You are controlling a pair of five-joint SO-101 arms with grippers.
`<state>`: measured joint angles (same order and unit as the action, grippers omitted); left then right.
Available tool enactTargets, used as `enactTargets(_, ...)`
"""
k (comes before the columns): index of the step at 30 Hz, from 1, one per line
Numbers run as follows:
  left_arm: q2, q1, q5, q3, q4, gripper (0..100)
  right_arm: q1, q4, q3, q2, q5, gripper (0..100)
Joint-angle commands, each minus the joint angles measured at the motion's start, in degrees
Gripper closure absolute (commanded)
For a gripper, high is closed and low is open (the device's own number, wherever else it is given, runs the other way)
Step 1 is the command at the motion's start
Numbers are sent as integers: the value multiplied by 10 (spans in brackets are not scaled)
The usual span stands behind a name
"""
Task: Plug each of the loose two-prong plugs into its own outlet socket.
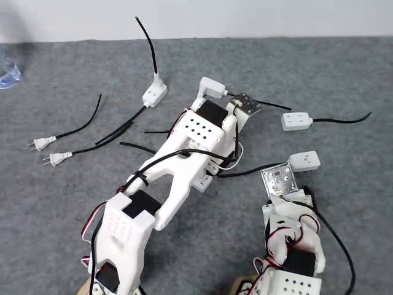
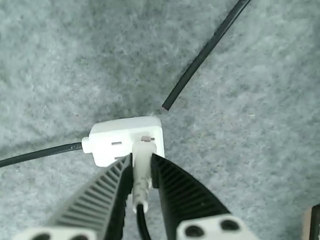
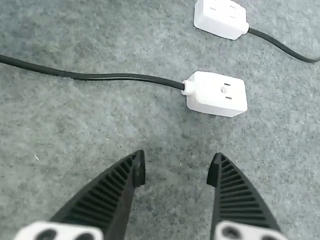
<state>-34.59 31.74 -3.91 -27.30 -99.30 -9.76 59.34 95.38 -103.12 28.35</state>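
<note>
Your left gripper [image 2: 141, 159] is shut tight on a plug [image 2: 142, 172]. The plug's nose is right at the socket [image 2: 117, 140] on the desk [image 2: 260, 150]. I think you should push it straight in next. Your right gripper [image 3: 175, 172] is partly open and empty, near a second socket [image 3: 216, 93].

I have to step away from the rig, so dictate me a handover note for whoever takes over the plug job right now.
Left gripper shut on a plug, its nose against a white outlet; full seating cannot be told.
Right gripper open and empty over the grey mat, short of a second outlet, a third outlet beyond.
Done: one other plug, in the far-left outlet, and at most this one.
Left: a loose plug and a second loose plug lie on the mat away from both arms; a fourth outlet lies nearer them.
</note>
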Motion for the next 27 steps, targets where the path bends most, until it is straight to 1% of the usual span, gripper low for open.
enactTargets(1, 3, 12, -9, 25, -11, 991, -7, -11, 9, -7, -4, 801)
enactTargets(14, 3, 13, -25, 28, -10, 991, -7, -11, 9, -7, -4, 801)
enactTargets(20, -11, 9, -24, 46, 32, 991, -7, -10, 9, -7, -4, 801)
enactTargets(24, -76, 8, -23, 78, 80, 991, -7, -10, 9, -7, -4, 801)
enactTargets(27, -118, 8, -22, 68, 85, 991, -7, -10, 9, -7, -4, 801)
